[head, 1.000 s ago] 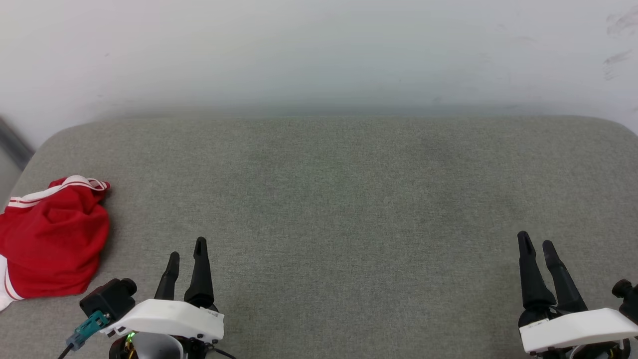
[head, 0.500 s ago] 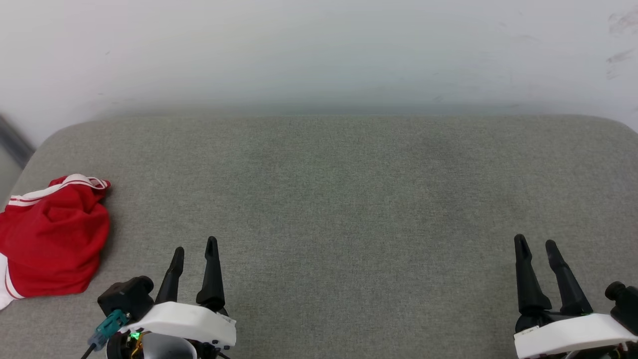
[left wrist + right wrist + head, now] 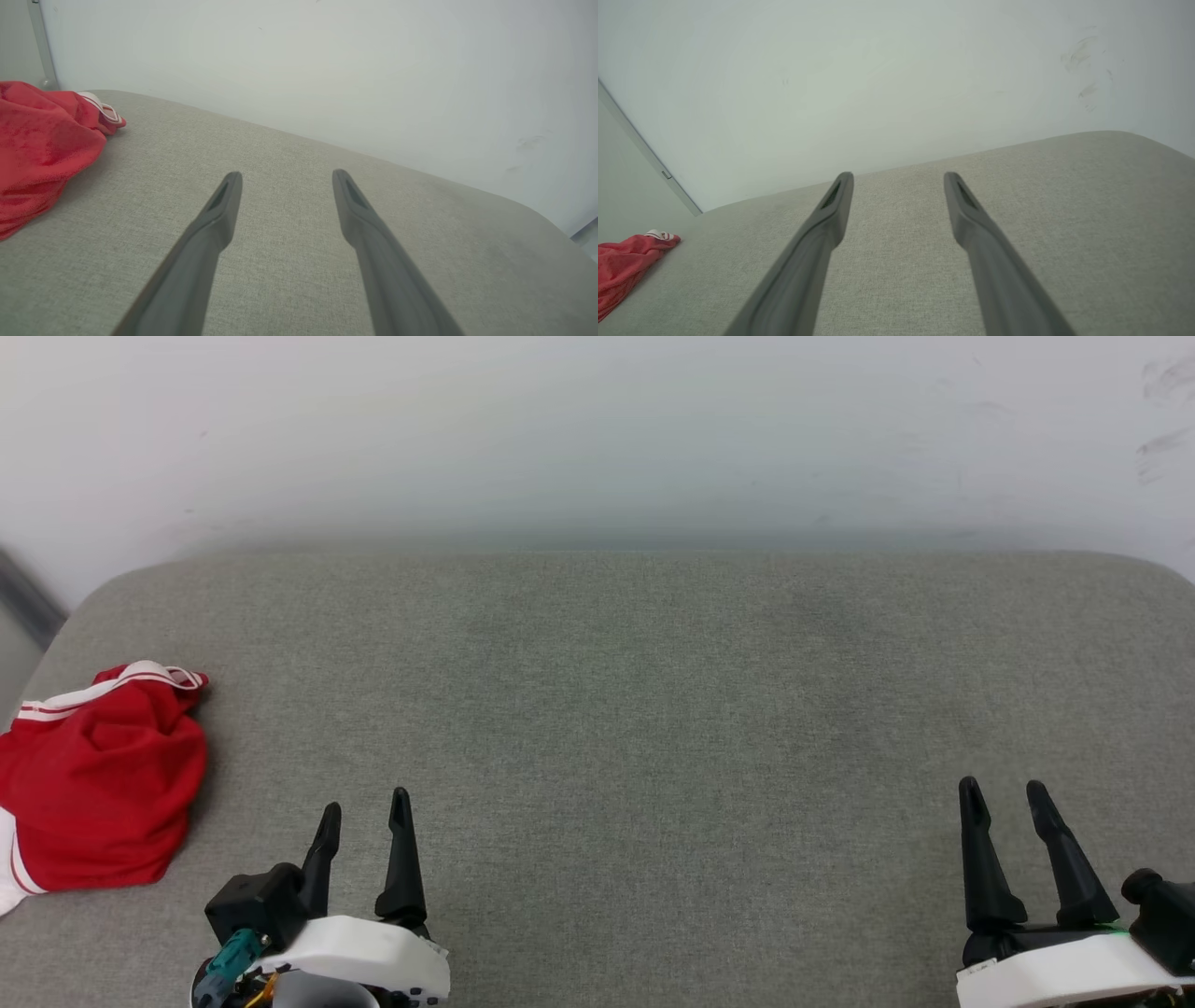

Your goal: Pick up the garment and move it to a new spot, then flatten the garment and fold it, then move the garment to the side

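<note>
The garment [image 3: 93,784] is a red shirt with red-and-white striped trim, lying crumpled at the left edge of the grey cushioned surface [image 3: 616,691]. Its bunched red cloth also fills the left side of the left wrist view as the garment [image 3: 37,144], and the garment [image 3: 621,268] peeks in at the lower left of the right wrist view. My left gripper [image 3: 364,803] hovers open at the lower left, to the right of the shirt and apart from it. At the lower right my right gripper [image 3: 1004,789] stands open with nothing between its fingers.
A pale wall [image 3: 597,429] rises directly behind the cushion's far edge. The cushion's rounded left corner and a dark strip [image 3: 23,602] lie just beyond the shirt.
The left gripper has drawn back toward the bottom edge and slightly right, turning straighter. The right gripper has also turned a little. The shirt has not moved.
</note>
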### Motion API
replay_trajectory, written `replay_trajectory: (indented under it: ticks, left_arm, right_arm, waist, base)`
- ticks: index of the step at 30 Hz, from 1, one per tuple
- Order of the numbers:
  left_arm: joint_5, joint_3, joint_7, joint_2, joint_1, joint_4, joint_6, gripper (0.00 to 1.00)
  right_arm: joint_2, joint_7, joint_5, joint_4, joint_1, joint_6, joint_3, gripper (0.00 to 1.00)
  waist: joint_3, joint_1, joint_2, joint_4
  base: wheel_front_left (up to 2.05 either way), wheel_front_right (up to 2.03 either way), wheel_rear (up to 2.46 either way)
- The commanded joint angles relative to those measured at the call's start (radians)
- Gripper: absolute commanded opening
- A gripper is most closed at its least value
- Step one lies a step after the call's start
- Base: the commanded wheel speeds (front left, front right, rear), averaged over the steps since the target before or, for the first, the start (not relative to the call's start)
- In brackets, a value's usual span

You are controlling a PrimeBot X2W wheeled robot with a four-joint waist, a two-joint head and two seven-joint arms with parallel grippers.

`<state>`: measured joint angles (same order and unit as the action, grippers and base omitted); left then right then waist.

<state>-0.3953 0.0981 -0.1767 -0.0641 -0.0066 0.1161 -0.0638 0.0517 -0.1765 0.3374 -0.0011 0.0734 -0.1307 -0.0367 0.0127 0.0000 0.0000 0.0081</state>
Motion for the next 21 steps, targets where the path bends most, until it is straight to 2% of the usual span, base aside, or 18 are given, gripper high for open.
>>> replay_trajectory:
  ticks: [1,6,21]
  left_arm:
    - [0.024,0.000,-0.009,-0.002,0.001,-0.008,-0.007,1.00]
    - [0.071,0.003,-0.021,0.003,0.005,-0.004,-0.010,1.00]
    - [0.172,0.005,-0.051,0.010,0.017,-0.001,0.026,1.00]
  right_arm:
    - [-0.002,-0.010,-0.021,-0.016,0.010,0.000,0.002,1.00]
    - [-0.002,-0.021,-0.064,-0.027,0.015,0.000,0.003,1.00]
    - [-0.002,-0.053,-0.146,-0.054,0.040,0.000,0.006,1.00]
  waist:
    - [0.000,0.0000,0.0000,0.000]
    - [0.001,0.0000,0.0000,0.002]
    - [0.001,0.0000,0.0000,0.005]
  base:
    - [0.00,0.00,0.00]
    - [0.00,0.00,0.00]
    - [0.00,0.00,0.00]
